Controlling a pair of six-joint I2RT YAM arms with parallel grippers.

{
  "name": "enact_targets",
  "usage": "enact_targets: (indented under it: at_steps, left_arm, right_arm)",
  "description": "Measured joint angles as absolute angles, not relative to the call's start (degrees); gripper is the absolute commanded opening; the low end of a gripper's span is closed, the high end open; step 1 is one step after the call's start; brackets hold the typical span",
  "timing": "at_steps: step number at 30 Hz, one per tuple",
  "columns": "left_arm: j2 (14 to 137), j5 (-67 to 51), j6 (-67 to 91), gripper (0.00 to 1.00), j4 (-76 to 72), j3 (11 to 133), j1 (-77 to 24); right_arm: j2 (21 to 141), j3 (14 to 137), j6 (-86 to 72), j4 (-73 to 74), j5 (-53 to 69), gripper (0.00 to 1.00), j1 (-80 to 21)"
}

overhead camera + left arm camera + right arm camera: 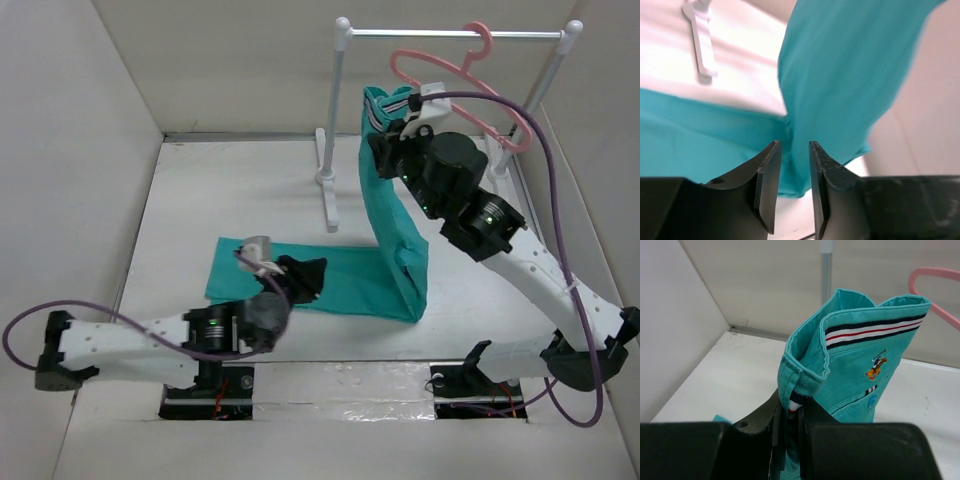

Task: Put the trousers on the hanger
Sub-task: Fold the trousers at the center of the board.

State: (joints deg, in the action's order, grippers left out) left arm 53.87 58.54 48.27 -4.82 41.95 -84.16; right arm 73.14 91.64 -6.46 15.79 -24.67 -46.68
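The right gripper [386, 148] is raised high and pinches the trousers [392, 235] at the rolled waistband edge; in the right wrist view its fingers [767, 422] are pressed together on that edge. The striped waistband stands upright just above and ahead of the fingertips, with a small embroidered rider below the stripes. From the grip the cloth hangs straight down beneath this gripper to the table [200, 200]. There it folds, and the legs lie flat, running away to the gripper's left towards the other arm.

The hanger [484, 33] hangs by its hook from the rail [440, 33], above and to the right of the right gripper. Its lower arm slopes down past the gripper's far side. In the right wrist view the hanger [935, 272] shows at the upper right, beyond the waistband and apart from it. One rail post [826, 270] stands behind the trousers [860, 370].

The left gripper [303, 278] is well above the flat legs. In its own view the left gripper [794, 146] has its fingers [767, 180] a narrow gap apart with nothing caught between them. Flat teal cloth lies below and ahead of the tips. The hanging part of the trousers [850, 65] rises ahead and to the right. The rail's foot [700, 45] lies ahead to the left on the table.
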Motion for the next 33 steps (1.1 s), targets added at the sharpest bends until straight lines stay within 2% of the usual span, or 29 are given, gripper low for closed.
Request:
enact_targets:
  at_steps: [3,7,9,17,22,27,30,31,33]
  left_arm:
    - [38.33,59.86,49.71,0.2,0.73,40.36,-84.16]
    - [20.67,62.02,51.83,0.19,9.23,39.07,-84.14]
    - [15.73,63.18,53.39,0.2,13.67,39.05,-84.16]
    - [12.43,65.23,54.94,0.2,25.71,41.69,-84.12]
    - [12.47,66.92,54.26,0.21,28.21,47.53,-83.88]
    - [10.17,69.47,52.71,0.21,28.21,49.01,-83.88]
    - [9.13,71.05,52.14,0.23,28.53,49.15,-83.88]
    - [9.13,71.48,52.47,0.25,29.08,49.34,-83.88]
    - [9.17,72.16,53.19,0.26,30.46,49.65,-83.88]
  right_arm:
    - [76.71,93.08,-6.42,15.42,-24.69,0.0,-48.53]
    - [82.74,94.43,-6.42,14.04,-24.67,0.0,-51.7]
    - [85.97,95.26,-6.39,13.1,-24.91,0.0,-53.58]
    - [104.53,100.55,-6.26,6.0,-25.61,0.01,-61.98]
    - [119.77,106.0,-7.62,3.14,-24.4,0.1,-67.44]
    - [130.1,107.85,-10.46,2.02,-20.51,0.12,-71.77]
    - [132.44,107.96,-11.68,2.0,-18.48,0.4,-73.47]
    - [132.66,107.92,-12.19,1.98,-17.61,0.57,-73.91]
    - [132.6,107.68,-13.26,1.06,-16.27,0.73,-74.46]
